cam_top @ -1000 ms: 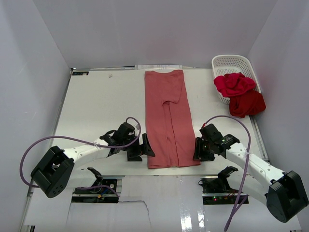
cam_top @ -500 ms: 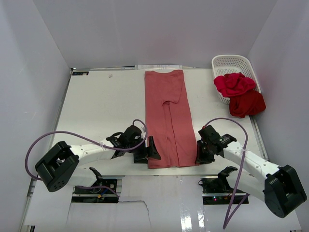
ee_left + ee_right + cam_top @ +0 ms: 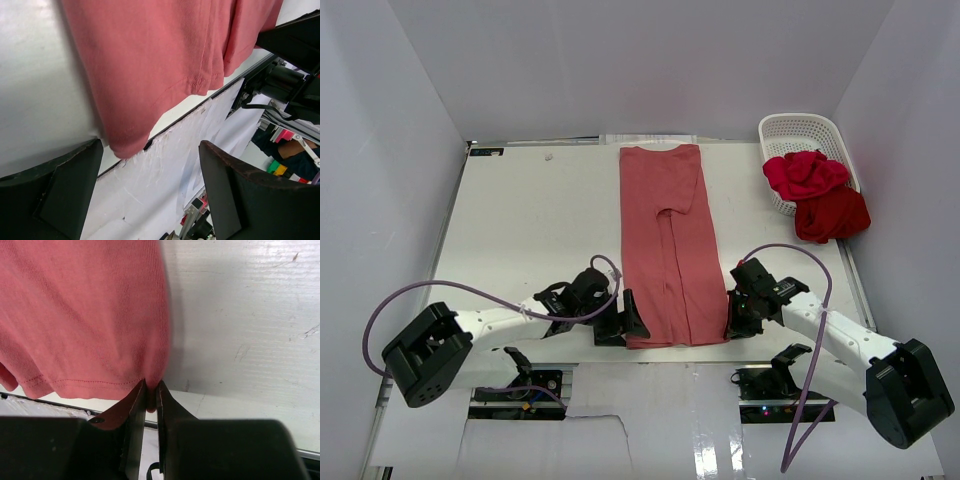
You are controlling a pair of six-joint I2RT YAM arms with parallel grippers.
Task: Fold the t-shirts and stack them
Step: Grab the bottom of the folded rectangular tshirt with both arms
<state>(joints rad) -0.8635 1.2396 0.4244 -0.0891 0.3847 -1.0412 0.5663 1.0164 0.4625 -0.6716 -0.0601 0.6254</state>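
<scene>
Right wrist alone shows right gripper (image 3: 151, 389) pinching salmon-red t-shirt (image 3: 85, 315) corner.

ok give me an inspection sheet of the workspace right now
surface: white table, scuffs near front edge
job's things: salmon shirt folded into a long strip mid-table; crimson shirt and dark red shirt heaped at the basket
clutter: basket, white, far right corner; small scrap by far edge
grippers: left gripper open around strip's near left corner; right gripper shut on its near right corner
cables: purple cable loops off each arm
surroundings: plain white walls
</scene>
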